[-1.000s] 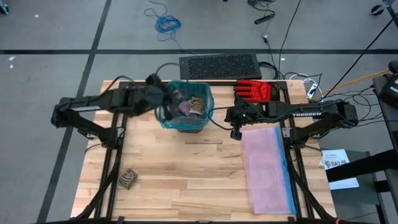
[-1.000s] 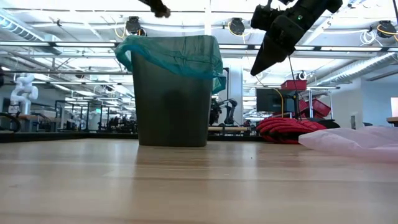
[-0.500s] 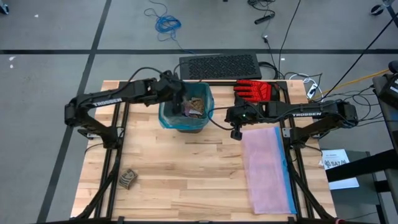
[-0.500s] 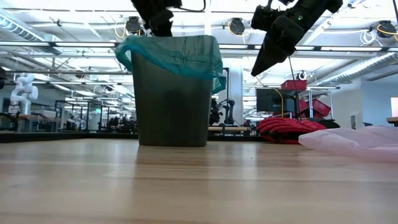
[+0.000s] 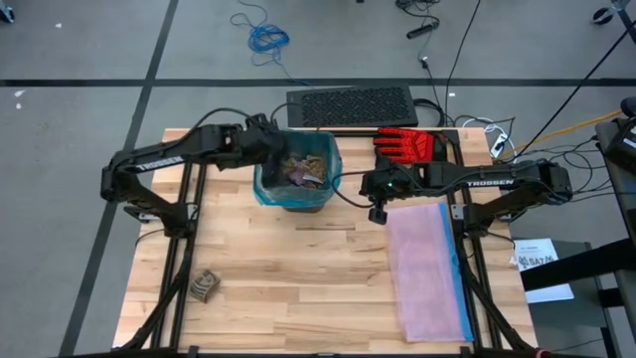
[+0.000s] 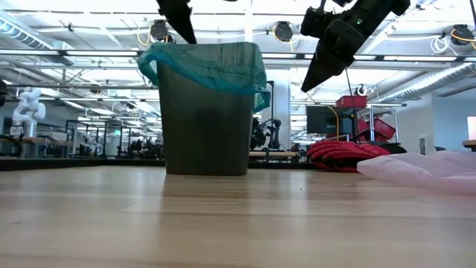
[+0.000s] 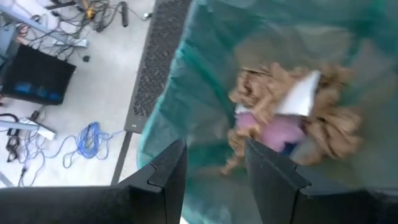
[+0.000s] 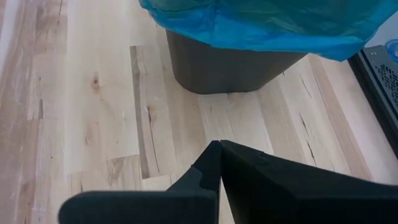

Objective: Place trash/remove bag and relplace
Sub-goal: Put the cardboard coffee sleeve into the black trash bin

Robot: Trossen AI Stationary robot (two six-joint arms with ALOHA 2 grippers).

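The left gripper (image 5: 281,149) was positioned above the left rim of the bin (image 5: 296,202), a dark container standing near the far edge of the wooden table (image 5: 298,288). Its two fingers (image 7: 163,177) were spread apart with nothing between them, as the left wrist view showed. The bag (image 6: 216,65), a thin teal liner, was fitted inside the bin with its top folded down over the rim. The trash (image 7: 292,115) lay inside the lined bin: brown paper wads, one purple crumple and one white piece, all heaped together. A small grey-brown block with dark markings lay on the table near its front left corner, well apart from the bin. The right gripper (image 5: 377,213) hung above the table just to the right of the bin, apart from it, with its fingers pressed together and holding nothing. In the low view the right gripper (image 6: 309,80) pointed downward at about the height of the bin's rim. A pale pink bag (image 5: 427,268) with a blue edge lay flat on the right side of the table. A red-and-black glove (image 5: 405,144) rested at the far edge of the table, beside the right arm. A black perforated panel (image 5: 350,105) lay on the floor beyond the table's far edge.
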